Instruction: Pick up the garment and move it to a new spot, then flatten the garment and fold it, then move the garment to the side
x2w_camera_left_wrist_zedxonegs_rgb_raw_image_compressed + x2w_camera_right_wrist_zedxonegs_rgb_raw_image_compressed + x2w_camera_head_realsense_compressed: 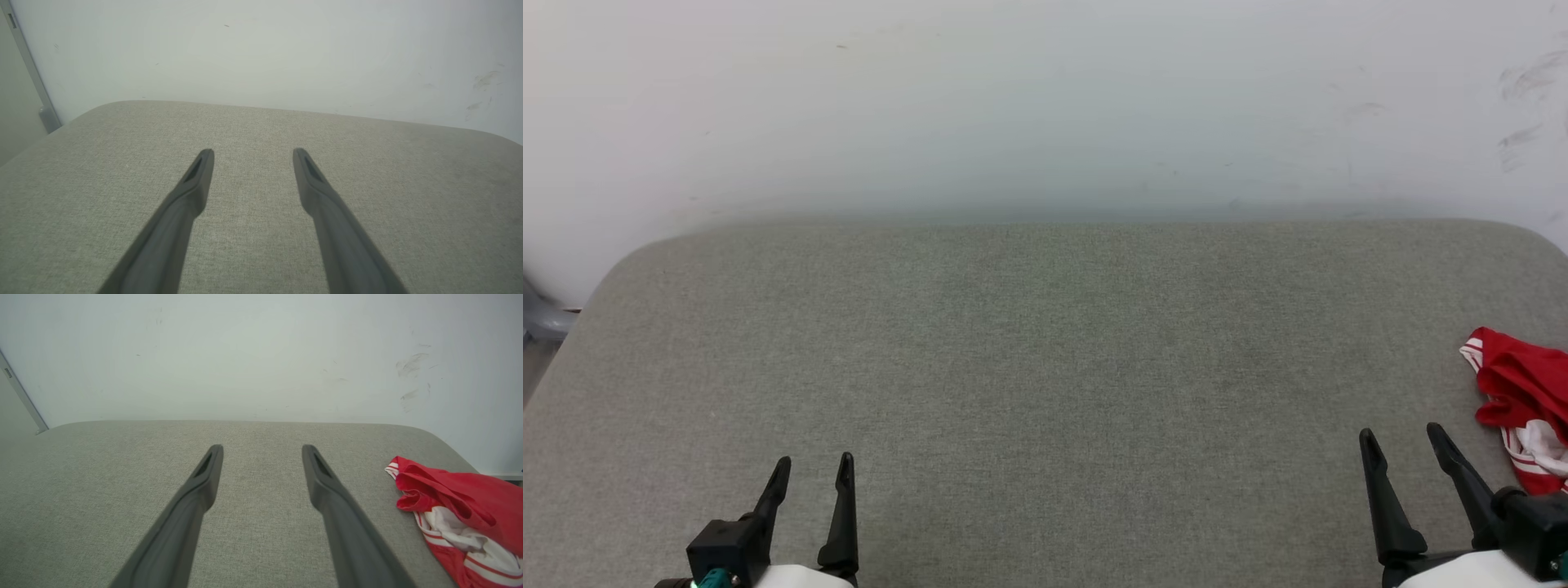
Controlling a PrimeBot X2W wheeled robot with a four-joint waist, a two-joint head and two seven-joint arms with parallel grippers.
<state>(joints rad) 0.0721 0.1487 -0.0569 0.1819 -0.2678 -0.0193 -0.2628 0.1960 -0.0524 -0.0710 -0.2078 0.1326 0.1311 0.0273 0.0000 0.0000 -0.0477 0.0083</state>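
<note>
A grey cloth-covered desk meets a white wall. The garment lies bunched at the desk's right edge, neither flat nor folded: red, with white cloth and striped trim showing. Your left jaws and right jaws stand open and empty. The right jaws are nearest, so you'd likely do best pinching a thick fold, not loose trim.

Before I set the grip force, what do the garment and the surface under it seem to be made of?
The garment: probably thin synthetic knit with slight sheen; it slumps in soft, crumpled folds. The surface: matte grey-green woven fabric, fine weave visible, rounded corners hinting at padding, which I cannot confirm.
</note>
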